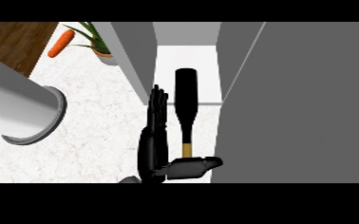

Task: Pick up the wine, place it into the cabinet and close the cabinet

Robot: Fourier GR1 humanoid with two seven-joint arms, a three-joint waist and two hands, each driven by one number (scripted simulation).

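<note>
The wine bottle point(186, 99) is black with a gold band on its neck. Its wide body points into the open cabinet point(135, 57), over the white cabinet floor point(203, 71), and its neck points back toward me. My left hand point(153, 140) lies along the bottle's left side with its fingers point(159, 102) straight. The thumb point(198, 164) reaches right across the neck's end and hides the cap. The open cabinet door point(294, 104) is a large grey panel filling the right side. My right hand does not show.
A large grey cylinder with a rim point(32, 111) fills the left edge. An orange carrot point(61, 43) and a potted green plant point(98, 42) sit at the back left on the white marbled counter point(105, 123). Brown wood point(21, 42) shows in the far left corner.
</note>
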